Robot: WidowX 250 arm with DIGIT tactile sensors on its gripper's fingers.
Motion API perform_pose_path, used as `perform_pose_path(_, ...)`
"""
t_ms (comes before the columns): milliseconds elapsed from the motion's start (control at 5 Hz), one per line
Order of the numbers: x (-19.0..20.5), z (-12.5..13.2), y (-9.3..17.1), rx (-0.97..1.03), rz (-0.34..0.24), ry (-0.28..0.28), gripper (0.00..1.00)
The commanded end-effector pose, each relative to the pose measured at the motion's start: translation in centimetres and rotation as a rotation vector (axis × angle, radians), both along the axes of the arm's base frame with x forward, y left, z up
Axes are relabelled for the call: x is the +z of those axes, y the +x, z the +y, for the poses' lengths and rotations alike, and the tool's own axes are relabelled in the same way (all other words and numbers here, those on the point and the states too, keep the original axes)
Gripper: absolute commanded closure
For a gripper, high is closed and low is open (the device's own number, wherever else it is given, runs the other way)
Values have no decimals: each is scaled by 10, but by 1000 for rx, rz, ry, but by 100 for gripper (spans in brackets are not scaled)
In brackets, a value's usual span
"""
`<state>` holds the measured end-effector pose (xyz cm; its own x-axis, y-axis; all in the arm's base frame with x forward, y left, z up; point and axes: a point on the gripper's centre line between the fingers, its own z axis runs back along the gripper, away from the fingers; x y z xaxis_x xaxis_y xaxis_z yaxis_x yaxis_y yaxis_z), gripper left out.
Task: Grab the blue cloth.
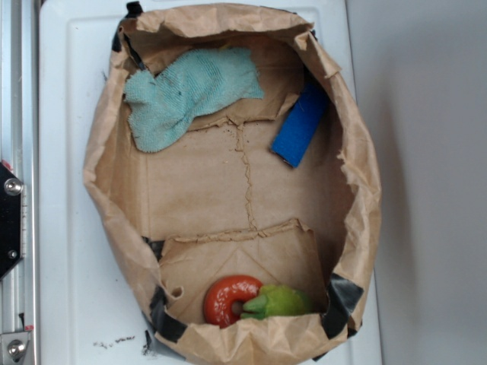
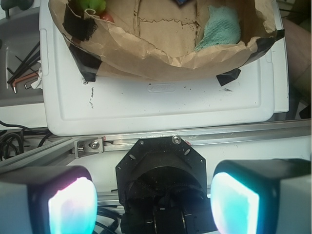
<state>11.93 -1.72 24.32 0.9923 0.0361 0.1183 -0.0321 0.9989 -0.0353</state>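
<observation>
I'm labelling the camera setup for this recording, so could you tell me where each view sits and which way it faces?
Exterior: overhead, looking straight down into the paper bag on the white tray; no gripper shows.
Wrist: on the arm, looking forward over the tray's edge toward the bag; the gripper fingers stand apart and empty at the bottom.
Shared: the blue cloth, bag and tray.

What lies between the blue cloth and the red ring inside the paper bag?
In the exterior view only bare brown bag floor, with a torn seam, lies between the blue cloth and the red ring.
</observation>
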Motion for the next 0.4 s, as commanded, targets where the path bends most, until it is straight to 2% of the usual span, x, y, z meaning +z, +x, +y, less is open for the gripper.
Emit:
perform_pose_path(0,0,0,0,0,0,0,0)
perform_pose_path(200,-17,-8,50,99,85,51,0)
